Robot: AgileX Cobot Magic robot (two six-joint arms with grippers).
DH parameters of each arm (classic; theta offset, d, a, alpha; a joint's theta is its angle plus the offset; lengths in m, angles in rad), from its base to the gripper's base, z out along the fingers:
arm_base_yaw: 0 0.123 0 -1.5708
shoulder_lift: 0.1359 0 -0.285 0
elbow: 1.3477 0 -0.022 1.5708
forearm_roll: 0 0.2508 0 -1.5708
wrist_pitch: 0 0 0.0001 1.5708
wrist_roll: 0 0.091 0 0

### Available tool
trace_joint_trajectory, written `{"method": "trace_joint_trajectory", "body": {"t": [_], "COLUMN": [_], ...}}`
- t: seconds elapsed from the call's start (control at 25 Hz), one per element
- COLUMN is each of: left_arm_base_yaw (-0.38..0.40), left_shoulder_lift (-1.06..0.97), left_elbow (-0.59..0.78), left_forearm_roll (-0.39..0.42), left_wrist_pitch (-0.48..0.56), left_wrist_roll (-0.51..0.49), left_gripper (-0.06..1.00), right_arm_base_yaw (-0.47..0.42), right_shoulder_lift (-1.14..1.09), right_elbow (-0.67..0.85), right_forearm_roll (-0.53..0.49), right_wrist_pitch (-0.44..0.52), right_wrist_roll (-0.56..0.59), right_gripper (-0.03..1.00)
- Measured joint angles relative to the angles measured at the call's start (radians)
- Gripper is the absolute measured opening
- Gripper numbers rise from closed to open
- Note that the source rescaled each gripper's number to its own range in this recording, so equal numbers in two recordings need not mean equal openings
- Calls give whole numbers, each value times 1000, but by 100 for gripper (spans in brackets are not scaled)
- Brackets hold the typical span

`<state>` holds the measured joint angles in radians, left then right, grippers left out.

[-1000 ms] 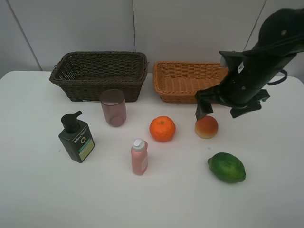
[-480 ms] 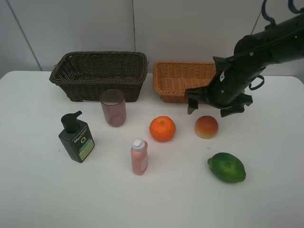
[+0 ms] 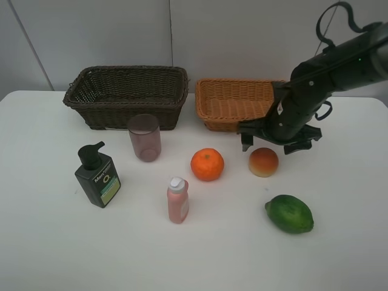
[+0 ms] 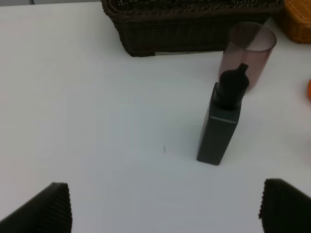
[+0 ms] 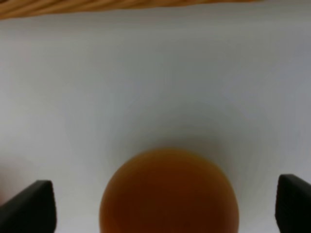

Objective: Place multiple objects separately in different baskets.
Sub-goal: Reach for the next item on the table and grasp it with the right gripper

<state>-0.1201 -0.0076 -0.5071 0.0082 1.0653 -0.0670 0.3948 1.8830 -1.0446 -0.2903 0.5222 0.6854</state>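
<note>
Presently right claw (image 3: 267, 143), jaws wide open, hangs close over the round red-yellow peach (image 3: 264, 162) on the white table (image 3: 48, 242), apparently aligned to grasp it.

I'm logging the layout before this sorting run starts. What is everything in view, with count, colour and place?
table: 1, white, under everything
dark basket: 1, dark brown, back left
light basket: 1, orange-tan, back, right of the dark basket
cup: 1, translucent mauve, upright before the dark basket
pump bottle: 1, dark green, upright, left front of the cup
pink bottle: 1, pink, white cap, centre front
orange: 1, orange, centre
peach: 1, red-yellow, right of the orange
green fruit: 1, green, front right
left gripper: 1, black, open, facing the pump bottle
right gripper: 1, black, open, over the peach
</note>
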Motion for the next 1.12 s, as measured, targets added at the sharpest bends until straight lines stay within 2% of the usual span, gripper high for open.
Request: {"method": "trace_joint_trajectory", "body": {"t": [0.68,0.76,0.8,0.88,0.92,0.96,1.0,1.12], "left_arm_base_yaw": [0,0,0,0,0,0,0,0], "left_shoulder_lift": [0,0,0,0,0,0,0,0], "left_elbow": [0,0,0,0,0,0,0,0], "left_forearm_roll": [0,0,0,0,0,0,0,0], "left_wrist_pitch": [0,0,0,0,0,0,0,0], "left_wrist_roll": [0,0,0,0,0,0,0,0], "left_gripper": [100,100,100,100,100,100,100,100], "right_arm_base_yaw": [11,17,20,29,31,34,34,34], "right_shoulder_lift": [106,108,113,117,118,118,118,118], "right_elbow": [-1,-4,-5,-8,-10,-11,-11,-11], "right_forearm_roll": [-7,-20,-30,-32,-33,-32,-32,-33], "right_wrist_pitch": [-5,1,3,3,3,3,3,3], "right_wrist_roll": [3,2,2,2,2,2,2,2], "right_gripper": [93,88,81,55,29,8,0,0]}}
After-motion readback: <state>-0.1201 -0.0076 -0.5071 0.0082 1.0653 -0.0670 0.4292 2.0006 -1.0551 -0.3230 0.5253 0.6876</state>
